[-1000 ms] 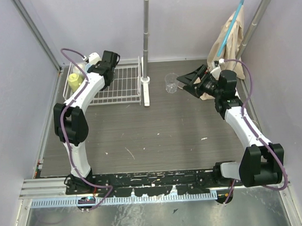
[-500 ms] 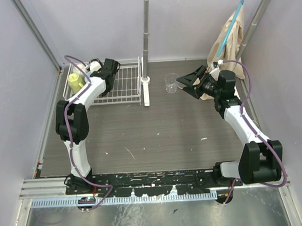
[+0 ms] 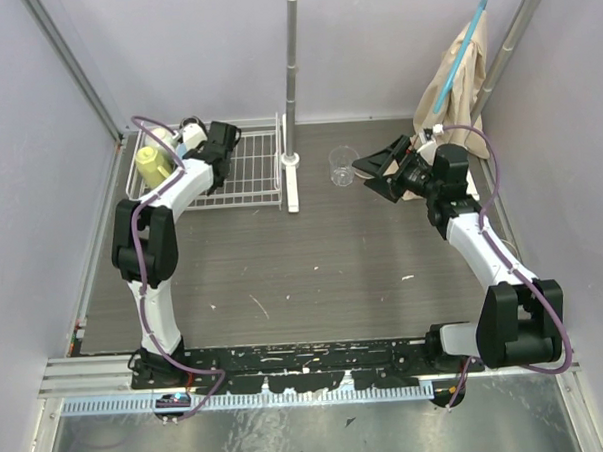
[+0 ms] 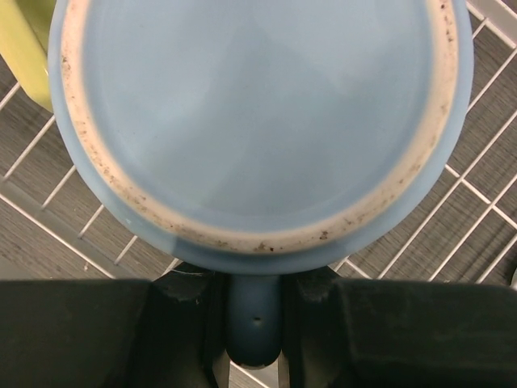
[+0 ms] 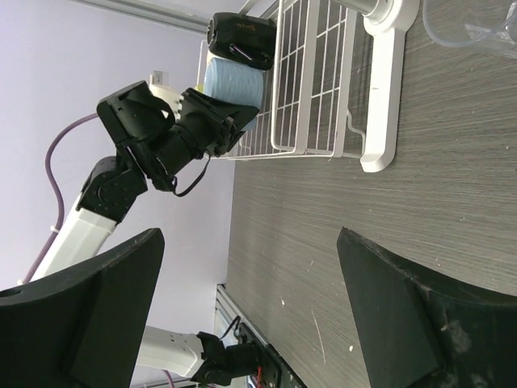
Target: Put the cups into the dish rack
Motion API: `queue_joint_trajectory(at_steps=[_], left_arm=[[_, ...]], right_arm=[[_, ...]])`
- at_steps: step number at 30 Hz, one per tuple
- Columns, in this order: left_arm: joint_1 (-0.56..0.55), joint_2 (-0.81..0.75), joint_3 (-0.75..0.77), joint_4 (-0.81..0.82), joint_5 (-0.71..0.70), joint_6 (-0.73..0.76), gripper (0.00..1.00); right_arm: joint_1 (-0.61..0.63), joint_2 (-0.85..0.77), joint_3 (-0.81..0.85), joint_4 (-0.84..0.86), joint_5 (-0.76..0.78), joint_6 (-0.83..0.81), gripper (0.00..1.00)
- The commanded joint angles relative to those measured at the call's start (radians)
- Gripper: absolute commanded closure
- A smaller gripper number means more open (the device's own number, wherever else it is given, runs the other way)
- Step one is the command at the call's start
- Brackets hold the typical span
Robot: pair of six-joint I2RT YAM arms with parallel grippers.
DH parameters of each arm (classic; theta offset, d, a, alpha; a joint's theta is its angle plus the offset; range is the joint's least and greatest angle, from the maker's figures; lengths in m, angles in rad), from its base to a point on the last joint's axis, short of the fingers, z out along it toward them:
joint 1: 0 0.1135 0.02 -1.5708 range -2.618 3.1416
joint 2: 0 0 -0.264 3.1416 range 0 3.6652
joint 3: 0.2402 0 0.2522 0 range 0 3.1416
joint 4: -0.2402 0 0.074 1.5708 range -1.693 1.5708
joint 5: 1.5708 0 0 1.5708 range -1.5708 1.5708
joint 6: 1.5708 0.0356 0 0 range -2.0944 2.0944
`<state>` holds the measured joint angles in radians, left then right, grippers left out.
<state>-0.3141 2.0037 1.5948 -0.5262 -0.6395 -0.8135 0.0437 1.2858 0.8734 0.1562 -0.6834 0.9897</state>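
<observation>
While the left gripper [image 4: 254,323] pinches the blue mug [image 4: 258,113] by its handle, the placing step looks to be in hand. The mug sits upside down, mouth down, over the far left part of the rack [image 3: 260,156], just beside the yellow mug [image 3: 151,164] that already stands inside. Whether its rim rests on the wires I cannot tell.

Next, I judge, the left arm needs to settle the mug on the grid and part its fingers. It should then back straight off the handle so that it does not nudge the yellow mug.

At the right, the right gripper [image 5: 249,267] is empty, jaws spread wide. It points at the glass [image 3: 342,166], which stands on the table [image 3: 313,266] between rack and gripper. Fetching it calls for straddling the glass and closing gently.
</observation>
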Motion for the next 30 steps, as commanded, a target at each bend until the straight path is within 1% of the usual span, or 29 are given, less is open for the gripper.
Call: queue_joint_trajectory(at_steps=[1,7,10,12,15,18,24,30], left_arm=[[0.002,-0.019,0.008,0.073,-0.106,-0.033,1.0],[0.002,0.018,0.104,-0.096,-0.158,-0.123,1.0],[0.003,0.043,0.145,-0.158,-0.166,-0.157,1.0],[0.003,0.049,0.146,-0.165,-0.165,-0.172,1.0],[0.001,0.051,0.133,-0.163,-0.164,-0.197,1.0],[0.002,0.047,0.099,-0.126,-0.163,-0.2,1.0],[0.003,0.036,0.04,-0.048,-0.157,-0.168,1.0],[0.002,0.039,0.018,-0.015,-0.162,-0.138,1.0]], right_arm=[[-0.004,-0.003,-0.001,0.041,-0.017,-0.013,0.06],[-0.004,0.004,-0.003,0.042,-0.021,-0.014,0.05],[-0.004,0.004,-0.008,0.042,-0.021,-0.014,0.06],[-0.004,0.002,-0.009,0.043,-0.022,-0.014,0.05],[-0.004,0.0,-0.011,0.043,-0.022,-0.015,0.05],[-0.004,0.0,-0.014,0.043,-0.023,-0.015,0.06],[-0.004,0.001,-0.017,0.042,-0.024,-0.015,0.06],[-0.004,0.004,-0.02,0.042,-0.024,-0.014,0.06]])
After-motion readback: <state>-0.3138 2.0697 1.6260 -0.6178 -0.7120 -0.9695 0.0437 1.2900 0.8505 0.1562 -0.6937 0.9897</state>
